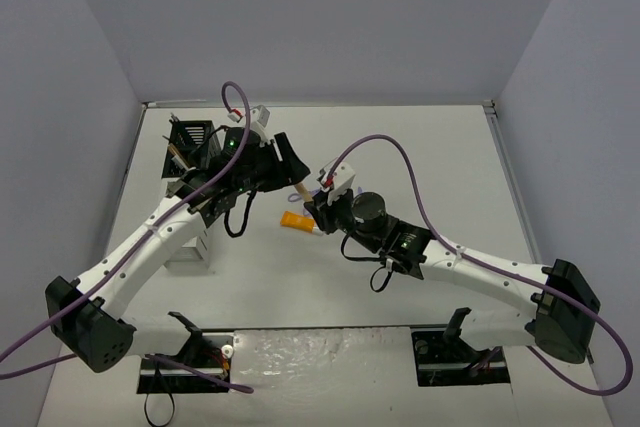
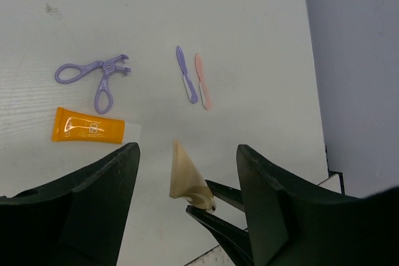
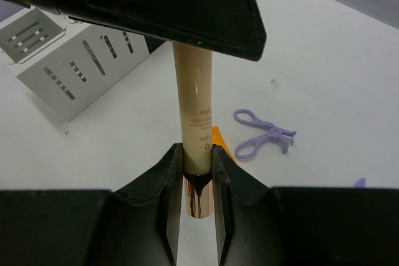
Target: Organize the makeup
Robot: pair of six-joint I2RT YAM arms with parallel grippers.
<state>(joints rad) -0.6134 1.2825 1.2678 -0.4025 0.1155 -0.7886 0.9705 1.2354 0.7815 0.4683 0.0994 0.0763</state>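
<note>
My right gripper is shut on a tan tube just above its rose-gold cap and holds it at a slant above the table. My left gripper is open, its fingers on either side of the tube's flat crimped end without touching it. In the top view the tube runs between the left gripper and the right gripper. An orange tube with a white cap and a purple looped tool lie on the table below.
A black-and-white compartment rack stands at the left under my left arm, also in the right wrist view. Two small blades, one purple and one pink, lie side by side on the table.
</note>
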